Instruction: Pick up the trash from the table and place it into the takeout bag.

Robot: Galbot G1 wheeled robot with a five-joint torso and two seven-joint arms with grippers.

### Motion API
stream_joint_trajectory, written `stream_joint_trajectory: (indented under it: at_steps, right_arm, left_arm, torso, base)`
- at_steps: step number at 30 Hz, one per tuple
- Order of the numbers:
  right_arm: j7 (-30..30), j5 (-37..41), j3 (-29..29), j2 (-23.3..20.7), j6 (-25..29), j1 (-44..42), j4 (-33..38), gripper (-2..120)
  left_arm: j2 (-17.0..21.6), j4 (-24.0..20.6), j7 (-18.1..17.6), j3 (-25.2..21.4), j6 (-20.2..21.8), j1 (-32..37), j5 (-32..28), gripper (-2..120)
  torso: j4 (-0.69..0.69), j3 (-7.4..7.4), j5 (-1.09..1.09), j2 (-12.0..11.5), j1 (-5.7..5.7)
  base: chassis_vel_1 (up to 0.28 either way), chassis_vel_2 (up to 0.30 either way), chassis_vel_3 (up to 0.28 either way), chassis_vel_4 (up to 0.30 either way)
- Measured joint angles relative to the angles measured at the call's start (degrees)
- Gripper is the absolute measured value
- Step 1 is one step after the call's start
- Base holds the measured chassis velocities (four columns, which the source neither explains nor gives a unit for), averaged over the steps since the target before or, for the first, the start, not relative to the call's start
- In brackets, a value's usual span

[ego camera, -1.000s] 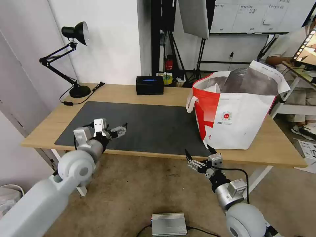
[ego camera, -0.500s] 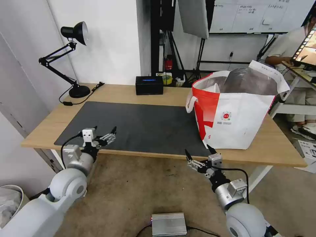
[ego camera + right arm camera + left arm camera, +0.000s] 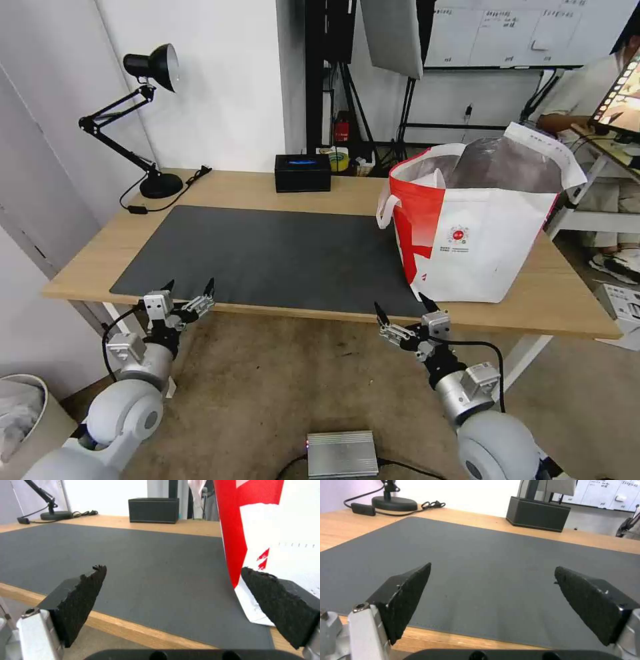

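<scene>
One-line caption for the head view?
Both pincers, left and right, open at the table's near edge; bag upright on its right.

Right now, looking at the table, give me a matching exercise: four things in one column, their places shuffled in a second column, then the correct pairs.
Things:
1. black desk lamp
2. black rectangular box
3. red-and-white takeout bag
4. left gripper

Places:
A. right part of the light-wood table
B. back left corner of the table
C. open, at the table's front edge on the left
D. back edge, behind the dark grey mat

Pairs: 1-B, 2-D, 3-A, 4-C
</scene>
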Motion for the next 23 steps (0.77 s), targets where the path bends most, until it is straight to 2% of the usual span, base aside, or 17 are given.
stream_joint_trajectory:
  at_steps: [23]
  right_arm:
    - [0.00,0.00,0.00,0.00,0.00,0.00,0.00,100]
  left_arm:
    - [0.04,-0.01,-0.09,0.18,0.16,-0.32,-0.17,100]
  torso:
    - [0.00,0.00,0.00,0.00,0.00]
  base:
    - [0.000,0.000,0.000,0.000]
